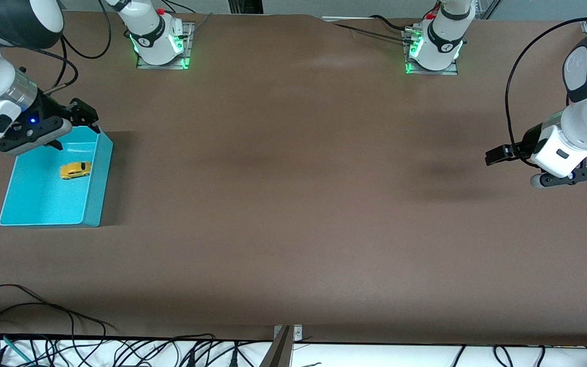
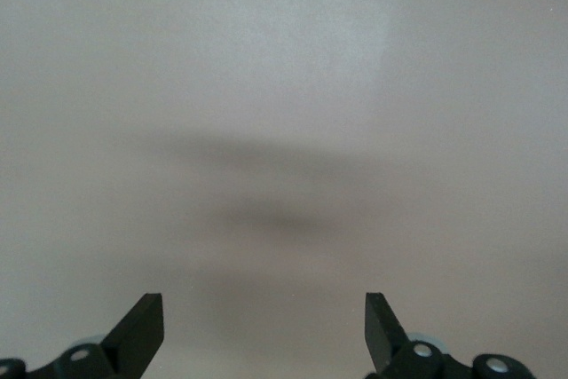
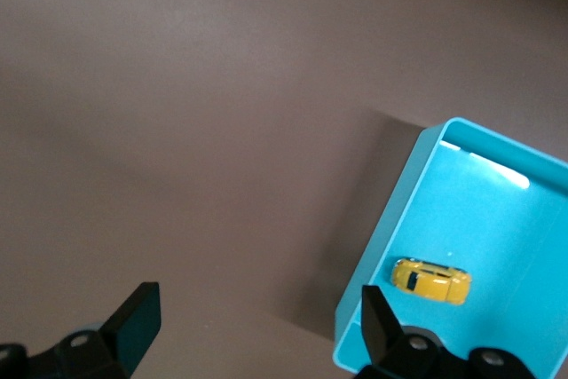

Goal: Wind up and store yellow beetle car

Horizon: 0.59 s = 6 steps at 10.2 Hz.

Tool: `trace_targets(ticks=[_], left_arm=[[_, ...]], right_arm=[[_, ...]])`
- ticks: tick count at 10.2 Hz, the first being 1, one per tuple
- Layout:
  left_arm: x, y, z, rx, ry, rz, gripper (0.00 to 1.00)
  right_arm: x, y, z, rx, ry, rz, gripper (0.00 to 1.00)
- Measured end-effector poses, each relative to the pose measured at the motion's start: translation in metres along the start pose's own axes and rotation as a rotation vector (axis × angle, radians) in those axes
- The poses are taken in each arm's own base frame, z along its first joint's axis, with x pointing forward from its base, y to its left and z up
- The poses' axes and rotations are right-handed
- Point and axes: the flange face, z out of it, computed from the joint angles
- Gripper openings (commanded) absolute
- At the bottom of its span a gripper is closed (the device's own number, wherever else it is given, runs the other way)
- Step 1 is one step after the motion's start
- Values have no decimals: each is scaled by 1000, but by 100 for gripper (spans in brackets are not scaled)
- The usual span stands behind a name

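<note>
— So, where's the yellow beetle car sitting?

— Inside the turquoise bin, resting on the bin's floor, toward the wall that faces the middle of the table. Nothing is touching it.

— And the right gripper?

— Up over the bin's corner nearest the robot bases, fingers spread wide and holding nothing. From its wrist camera the car shows in the bin just beside one fingertip.

— The other arm?

— It waits well away from the bin, at its own end of the table. The left gripper hangs over bare tabletop, fingers parted, nothing between them.
</note>
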Motion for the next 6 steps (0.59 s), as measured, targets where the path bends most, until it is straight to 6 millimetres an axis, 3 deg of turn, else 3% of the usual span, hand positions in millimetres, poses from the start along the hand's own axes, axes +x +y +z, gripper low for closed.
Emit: trace_targets(ticks=[3,6], left_arm=[[0,0,0,0,0,1,100],[0,0,0,0,-1,5,100]], right_arm=[[-12,-22,-20,9,-33,168,100],[-31,-41,-57,-7,-16,192,100]])
